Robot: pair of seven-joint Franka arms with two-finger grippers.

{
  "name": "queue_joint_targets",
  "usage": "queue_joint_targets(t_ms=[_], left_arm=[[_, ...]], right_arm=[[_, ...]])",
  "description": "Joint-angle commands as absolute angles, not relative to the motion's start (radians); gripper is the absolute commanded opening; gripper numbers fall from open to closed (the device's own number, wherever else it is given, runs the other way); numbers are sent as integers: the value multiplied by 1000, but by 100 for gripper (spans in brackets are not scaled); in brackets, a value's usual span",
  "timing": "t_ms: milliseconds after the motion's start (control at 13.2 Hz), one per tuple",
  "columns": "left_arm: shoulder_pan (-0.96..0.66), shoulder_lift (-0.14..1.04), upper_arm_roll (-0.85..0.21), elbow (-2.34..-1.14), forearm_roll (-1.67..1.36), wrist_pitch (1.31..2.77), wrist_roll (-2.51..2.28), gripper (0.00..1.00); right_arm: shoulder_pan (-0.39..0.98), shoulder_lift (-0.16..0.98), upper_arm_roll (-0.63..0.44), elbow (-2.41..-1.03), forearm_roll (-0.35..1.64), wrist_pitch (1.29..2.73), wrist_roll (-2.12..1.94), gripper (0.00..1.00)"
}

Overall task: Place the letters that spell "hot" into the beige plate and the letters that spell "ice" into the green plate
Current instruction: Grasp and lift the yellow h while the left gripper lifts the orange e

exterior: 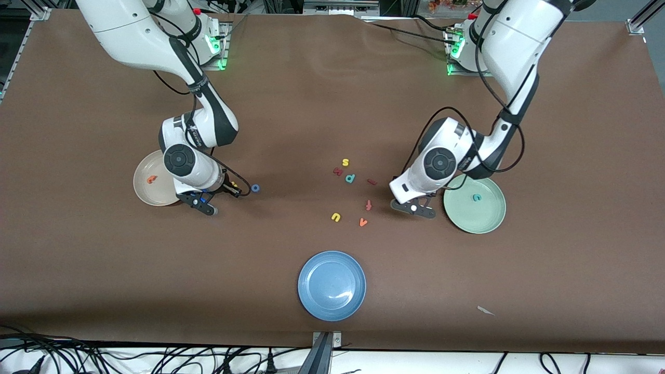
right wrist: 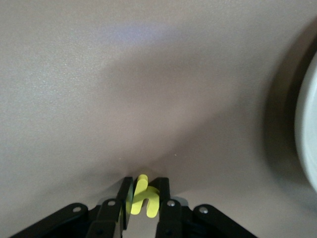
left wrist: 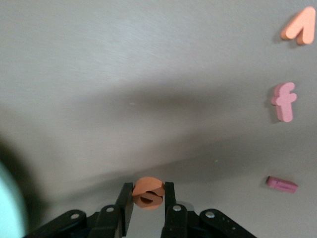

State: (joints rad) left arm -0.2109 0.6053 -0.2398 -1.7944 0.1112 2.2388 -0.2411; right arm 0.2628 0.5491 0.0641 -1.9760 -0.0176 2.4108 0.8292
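Note:
My left gripper (left wrist: pixel 148 199) is shut on the orange "e" (left wrist: pixel 148 193), low over the table beside the green plate (exterior: pixel 488 221). The teal "c" (exterior: pixel 476 197) lies in that plate. The dark-red "i" (exterior: pixel 371 182) lies on the table toward the middle from this gripper. My right gripper (right wrist: pixel 144 198) is shut on the yellow "h" (right wrist: pixel 143 196), low over the table next to the beige plate (exterior: pixel 145 195). In the beige plate lies the orange "t" (exterior: pixel 151 179). The blue "o" (exterior: pixel 255 188) rests on the table just past the right gripper's fingers.
Loose letters lie mid-table: yellow "s" (exterior: pixel 345 162), teal "p" (exterior: pixel 350 178), pink "f" (exterior: pixel 368 205), orange "v" (exterior: pixel 363 222), yellow "u" (exterior: pixel 335 217). A blue plate (exterior: pixel 332 285) sits nearer the front camera.

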Motion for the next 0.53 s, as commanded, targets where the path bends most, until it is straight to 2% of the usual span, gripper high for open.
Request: queue_joint_targets(t_ms=[0,303,455], left_arm=[[-160,575,-239,-1735,104,2116,-106,0],[-57,586,-235,-1729,107,2097,257,0],[-31,618,-233,-1738,129,2114,374,0]], right_arm=[[262,522,64,-1996,-9,2398,828,0],[256,462,55,-1898,-11,2171,795,0],[253,427,2,-1875,-11,2045,677,0]])
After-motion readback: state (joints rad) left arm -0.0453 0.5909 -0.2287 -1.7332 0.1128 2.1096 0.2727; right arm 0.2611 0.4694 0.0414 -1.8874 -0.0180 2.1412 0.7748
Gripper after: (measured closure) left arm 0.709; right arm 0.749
